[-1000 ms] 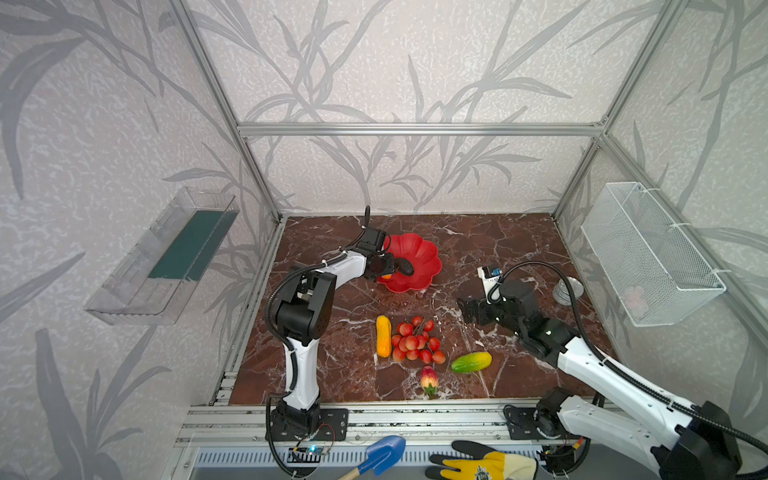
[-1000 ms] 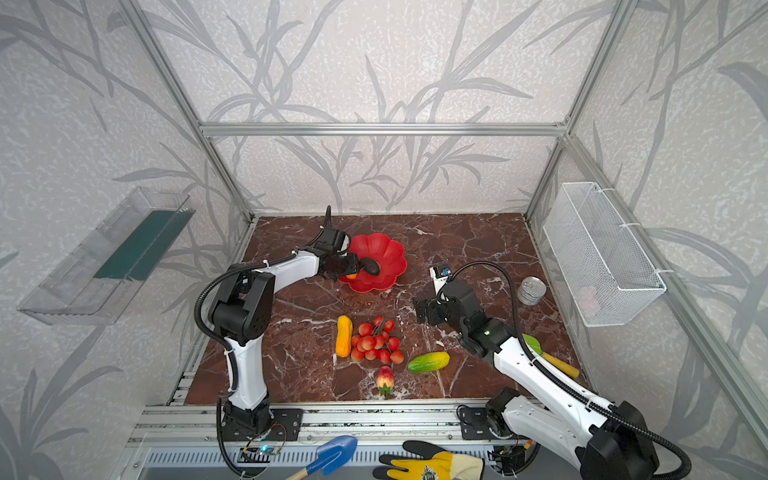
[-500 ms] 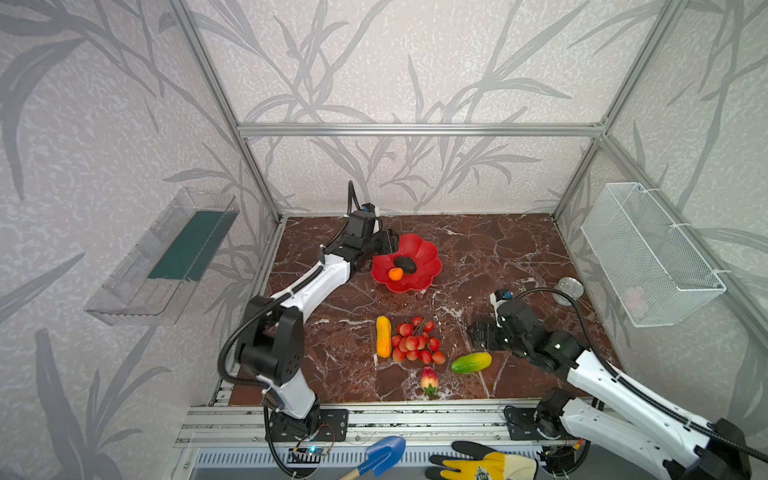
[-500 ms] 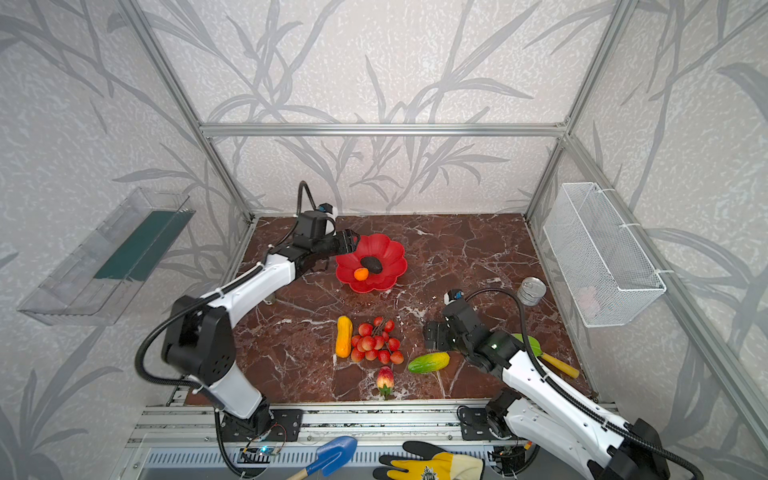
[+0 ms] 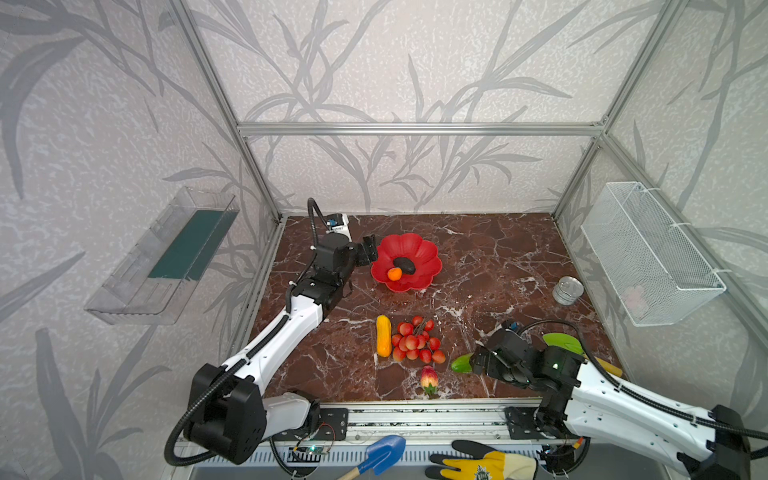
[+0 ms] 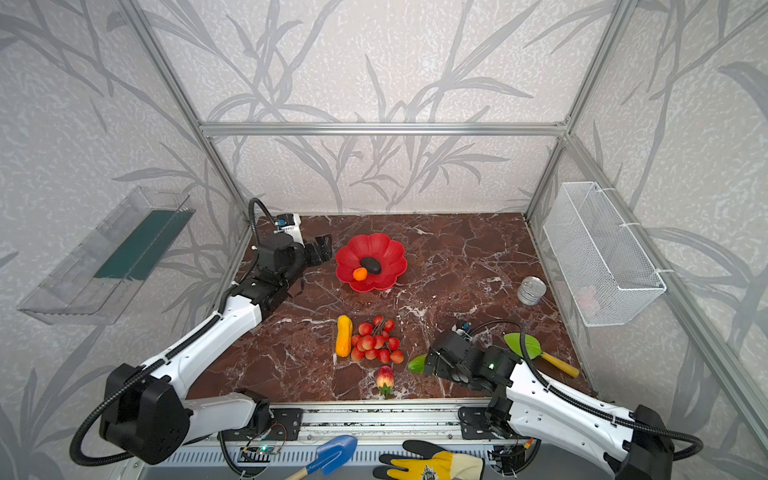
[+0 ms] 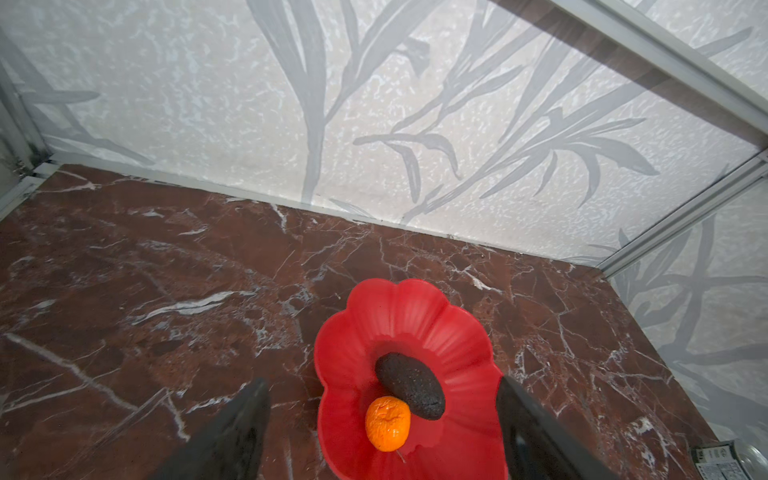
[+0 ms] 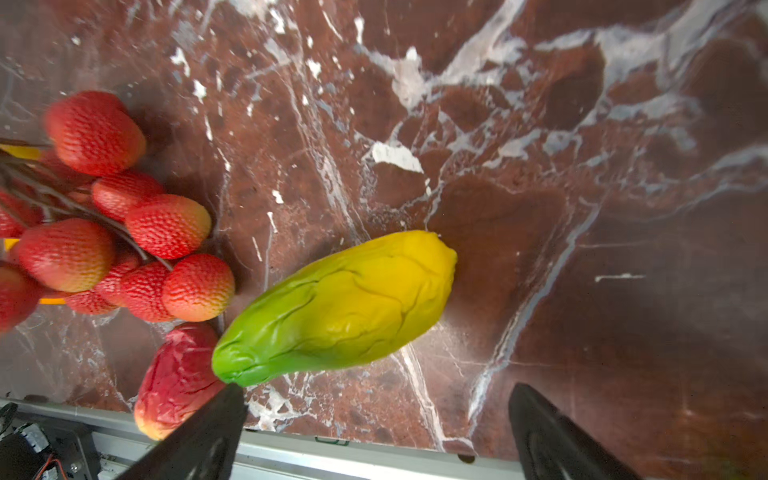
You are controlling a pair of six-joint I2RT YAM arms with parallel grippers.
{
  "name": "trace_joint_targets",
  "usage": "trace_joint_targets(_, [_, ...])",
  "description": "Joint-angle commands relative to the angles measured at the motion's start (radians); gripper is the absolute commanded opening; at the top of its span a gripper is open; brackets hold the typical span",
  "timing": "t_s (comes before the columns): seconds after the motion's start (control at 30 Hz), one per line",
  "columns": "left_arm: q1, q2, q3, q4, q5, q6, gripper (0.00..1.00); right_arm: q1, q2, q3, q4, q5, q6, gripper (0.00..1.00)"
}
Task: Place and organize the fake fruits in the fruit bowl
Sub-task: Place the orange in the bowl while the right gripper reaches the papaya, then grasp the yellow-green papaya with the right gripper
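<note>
Left fingers (image 7: 232, 436) hang spread, empty, by the bowl (image 7: 399, 316) since orange (image 7: 387, 423) and dark oval (image 7: 409, 390) sit inside; right fingers (image 8: 199, 440), spread too, look set for the green fruit (image 8: 336, 307).

Left gripper (image 5: 368, 251) spread wide, right gripper (image 5: 478, 363) likewise

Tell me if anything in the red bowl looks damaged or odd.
The orange ball in the bowl looks dented and wrinkled on its visible face, as if squashed. The dark oval fruit beside it looks intact.
</note>
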Motion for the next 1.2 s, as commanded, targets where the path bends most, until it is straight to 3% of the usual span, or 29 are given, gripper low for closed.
trace_joint_targets(0.0, [0.018, -0.064, -0.043, -0.007, -0.029, -0.030, 0.86, 0.008, 0.032, -0.008, 0.126, -0.013, 0.060, 0.99])
trace_joint_targets(0.2, [0.047, -0.165, -0.109, -0.060, -0.031, -0.049, 0.86, 0.009, 0.107, -0.046, 0.295, -0.002, 0.121, 0.99])
trace_joint_targets(0.53, [0.079, -0.318, -0.202, -0.132, -0.031, -0.098, 0.86, 0.008, 0.217, -0.039, 0.404, 0.094, 0.118, 0.98])
trace_joint_targets(0.93, [0.086, -0.475, -0.316, -0.280, -0.046, -0.145, 0.86, 0.005, 0.368, -0.025, 0.483, 0.145, 0.022, 0.67])
trace_joint_targets(1.17, [0.088, -0.521, -0.405, -0.288, 0.022, -0.234, 0.86, 0.003, 0.273, 0.037, 0.459, 0.257, -0.137, 0.50])
